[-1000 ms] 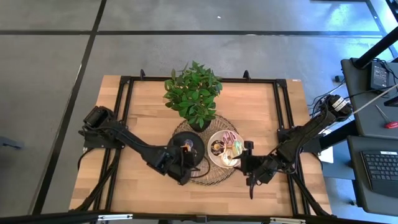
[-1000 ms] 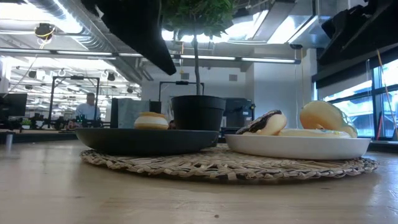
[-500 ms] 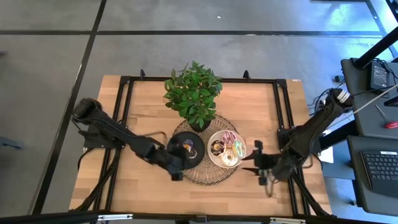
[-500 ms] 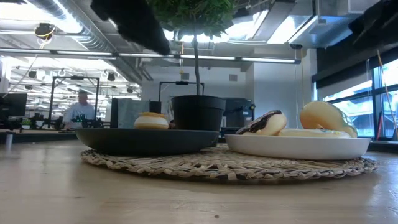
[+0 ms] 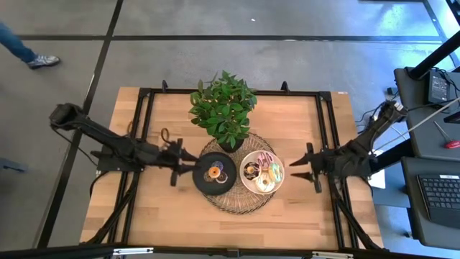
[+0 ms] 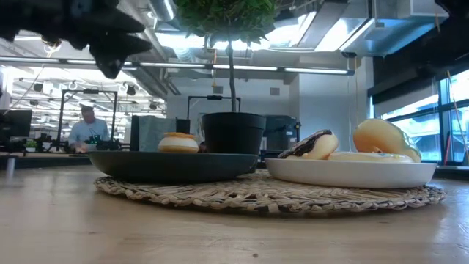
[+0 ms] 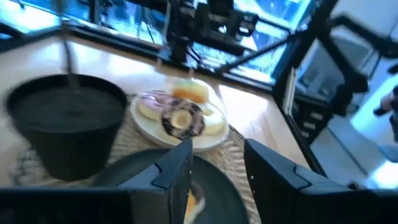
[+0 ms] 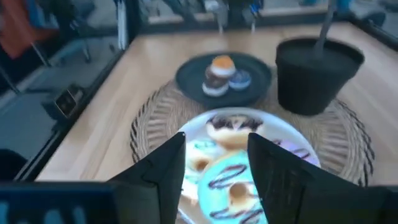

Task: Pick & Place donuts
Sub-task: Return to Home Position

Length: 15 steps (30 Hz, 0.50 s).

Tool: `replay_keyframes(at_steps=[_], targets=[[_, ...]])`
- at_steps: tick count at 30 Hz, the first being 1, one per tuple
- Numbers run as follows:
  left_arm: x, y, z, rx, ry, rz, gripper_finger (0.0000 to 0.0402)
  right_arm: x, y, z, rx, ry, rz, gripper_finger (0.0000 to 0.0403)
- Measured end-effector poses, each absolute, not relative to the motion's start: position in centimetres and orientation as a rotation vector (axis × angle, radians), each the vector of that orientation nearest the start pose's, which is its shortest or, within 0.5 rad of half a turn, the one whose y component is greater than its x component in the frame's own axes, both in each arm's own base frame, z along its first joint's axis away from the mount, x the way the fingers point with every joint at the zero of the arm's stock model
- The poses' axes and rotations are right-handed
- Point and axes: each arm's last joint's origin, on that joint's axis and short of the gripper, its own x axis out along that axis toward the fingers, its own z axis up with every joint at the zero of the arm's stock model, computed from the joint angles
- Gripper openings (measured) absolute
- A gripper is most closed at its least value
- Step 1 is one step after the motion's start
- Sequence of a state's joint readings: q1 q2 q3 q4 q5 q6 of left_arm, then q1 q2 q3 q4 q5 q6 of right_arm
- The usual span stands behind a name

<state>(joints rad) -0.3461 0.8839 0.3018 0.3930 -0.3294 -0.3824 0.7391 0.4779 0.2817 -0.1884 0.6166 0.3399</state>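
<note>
The left gripper (image 5: 178, 163) and right gripper (image 5: 302, 167) flank the woven mat (image 5: 233, 205), fingers spread, holding nothing. The donuts (image 5: 215, 173) sit on the black plate (image 5: 198, 180) and the white plate (image 5: 244, 181). The potted plant (image 5: 224, 108) stands behind.

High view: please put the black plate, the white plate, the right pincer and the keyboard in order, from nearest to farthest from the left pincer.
1. black plate: right next to the left pincer, towards the table's middle.
2. white plate: beyond the black plate, a small gap from it.
3. right pincer: past the white plate, on the table's right side.
4. keyboard: off the table, far right.
</note>
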Motion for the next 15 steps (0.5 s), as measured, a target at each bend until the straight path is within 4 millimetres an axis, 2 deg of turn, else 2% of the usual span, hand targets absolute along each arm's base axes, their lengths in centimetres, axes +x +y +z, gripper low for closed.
replay_keyframes(at_steps=[7, 15], targets=[[15.0, -2.7, 19.9, -0.327, 0.091, -0.009, 0.0144, 8.8, 4.9, 19.7, 0.106, 0.177, 0.175, 0.0173], [12.6, -1.1, 18.7, -0.336, -0.007, 0.054, 0.0144, 7.2, 3.4, 19.8, 0.121, 0.119, 0.169, 0.0173]])
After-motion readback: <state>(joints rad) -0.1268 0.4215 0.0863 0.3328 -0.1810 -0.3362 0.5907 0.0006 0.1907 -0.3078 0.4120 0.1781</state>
